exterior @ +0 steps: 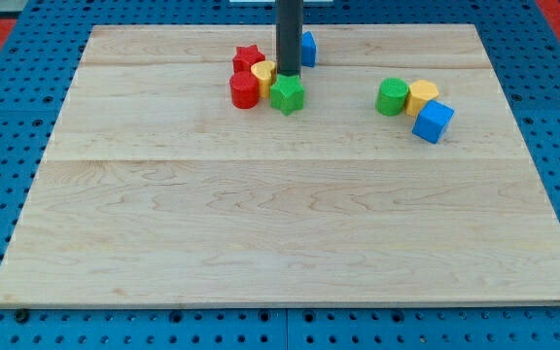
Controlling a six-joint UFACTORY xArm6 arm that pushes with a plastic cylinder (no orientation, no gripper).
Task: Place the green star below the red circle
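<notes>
The green star [287, 95] lies near the top middle of the wooden board [280, 224]. The red circle [244, 90] lies just to its left, with a yellow block [263, 74] between and slightly above them. My tip [289, 75] comes down from the view's top and rests right at the green star's upper edge, touching or nearly touching it. A red star [249, 58] lies above the red circle.
A blue block [307, 49] sits partly hidden behind the rod. At the right lie a green circle [392, 96], a yellow block [422, 95] and a blue cube [433, 121], clustered together. Blue pegboard surrounds the board.
</notes>
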